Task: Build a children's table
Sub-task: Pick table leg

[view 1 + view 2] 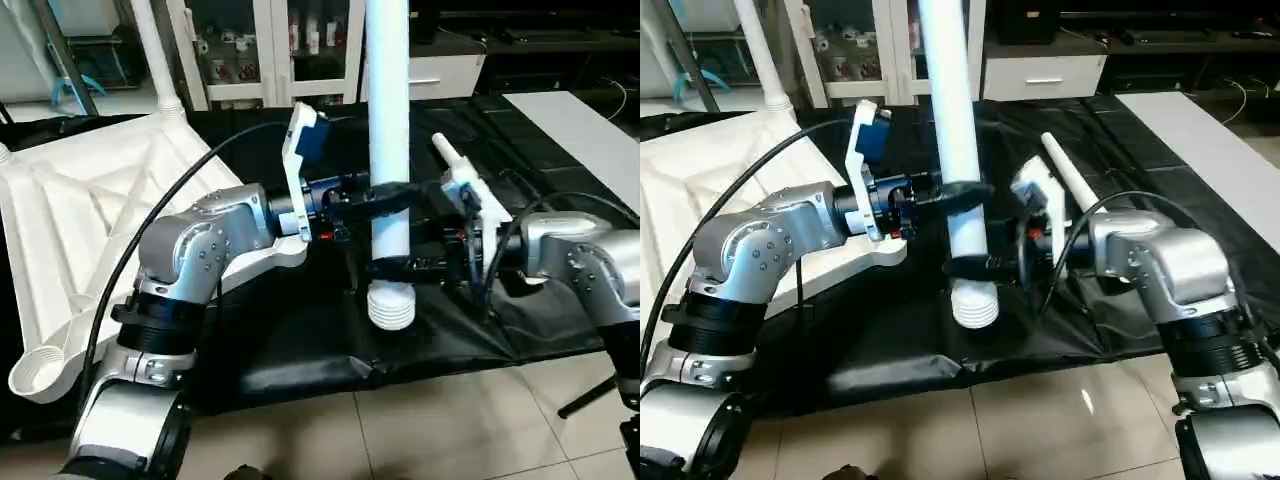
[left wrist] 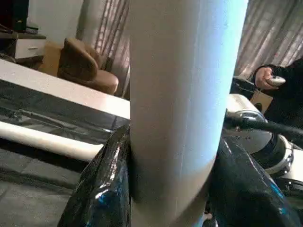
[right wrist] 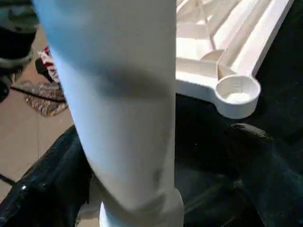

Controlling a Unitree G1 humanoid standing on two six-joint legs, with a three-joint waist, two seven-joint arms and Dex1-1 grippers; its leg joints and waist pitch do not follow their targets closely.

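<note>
While the white leg (image 1: 389, 150) stands straight up over the black cloth (image 1: 300, 340) near the front edge of the work table, the left gripper (image 1: 385, 197) squeezes it from both sides and holds it tight. The leg's ribbed end (image 1: 391, 305) points down, close above the cloth. Lower on the same leg, the right gripper (image 1: 400, 267) has its fingers spread wide around the tube, and there is a gap between one finger (image 3: 265, 156) and the leg. The white table top (image 1: 90, 230) lies upside down on the robot's left, showing its crossed ribs. Another white leg (image 1: 1072, 180) lies on the cloth behind the right gripper.
</note>
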